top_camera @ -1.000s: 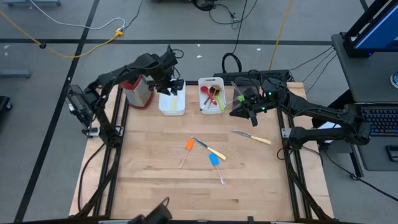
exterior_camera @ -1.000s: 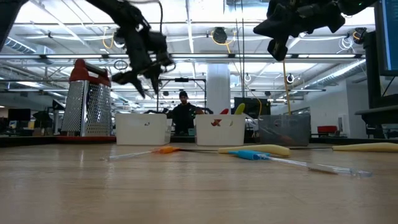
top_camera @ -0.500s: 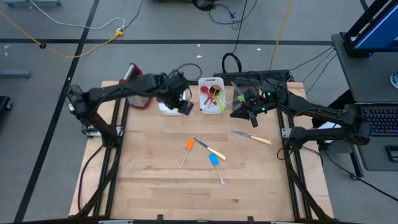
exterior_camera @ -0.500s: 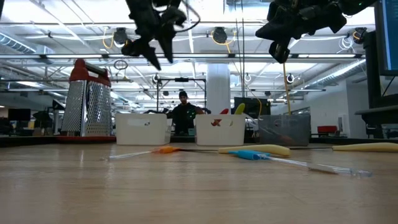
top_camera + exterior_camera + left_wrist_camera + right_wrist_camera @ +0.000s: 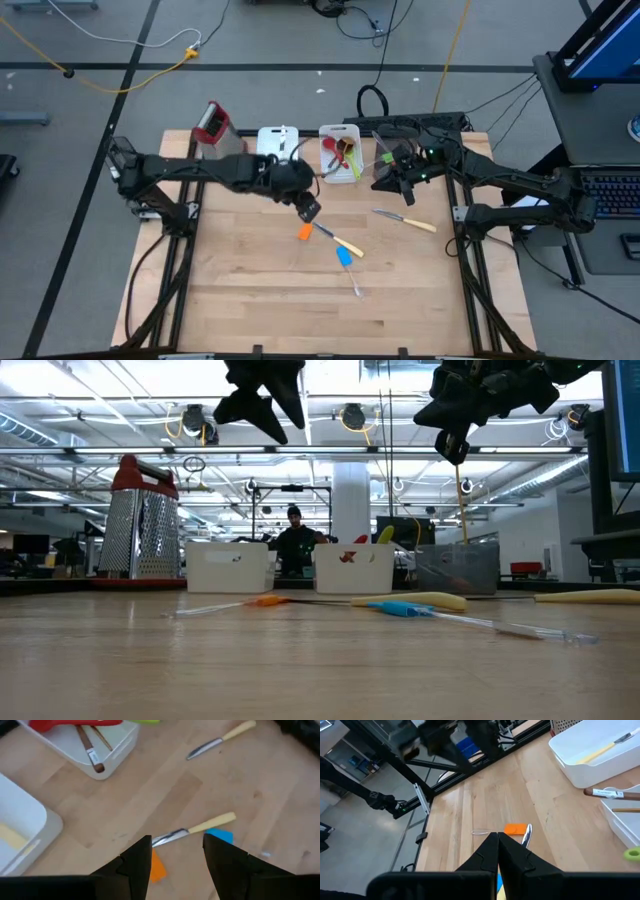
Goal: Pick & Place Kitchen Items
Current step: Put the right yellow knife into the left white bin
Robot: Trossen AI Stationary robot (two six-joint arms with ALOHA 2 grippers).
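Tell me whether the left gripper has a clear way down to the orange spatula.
Probably yes. The left gripper hangs open high above the orange spatula, empty, with nothing between them; only a cream-handled knife lies close beside it.

orange spatula (image 5: 304, 232), blue spatula (image 5: 344, 257), two cream-handled knives (image 5: 342, 242) flat mid-table

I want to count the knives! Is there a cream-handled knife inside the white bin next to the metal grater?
Yes, the cream-handled knife lies inside the white rectangular bin, as the right wrist view shows plainly.
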